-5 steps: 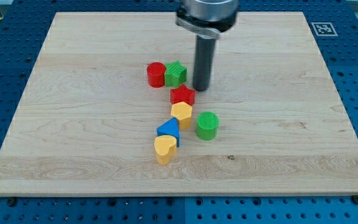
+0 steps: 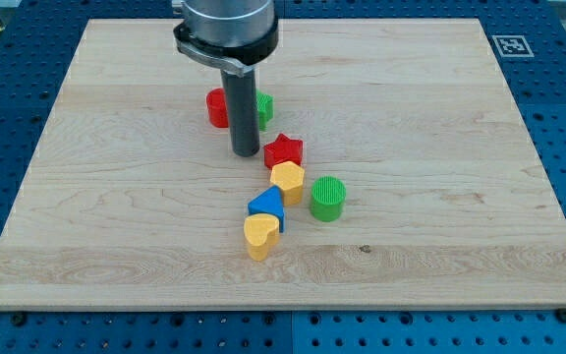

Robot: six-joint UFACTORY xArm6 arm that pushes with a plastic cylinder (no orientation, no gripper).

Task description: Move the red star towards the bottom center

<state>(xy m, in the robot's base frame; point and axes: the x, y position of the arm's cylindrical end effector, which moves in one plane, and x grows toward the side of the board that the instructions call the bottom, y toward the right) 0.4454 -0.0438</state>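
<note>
Red star (image 2: 284, 149) sits jammed at 12 o'clock of the yellow block (image 2: 287, 180), so with my tip (image 2: 246, 154) (bare rod, no jaws to speak of) at its 9 o'clock, a push probably skids it right, not down.

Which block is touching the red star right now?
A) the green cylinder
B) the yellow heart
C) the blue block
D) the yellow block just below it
D: the red star sits right against the yellow block below it, while the green cylinder, blue block and yellow heart lie apart from it. My tip stands just to the star's left.
</note>
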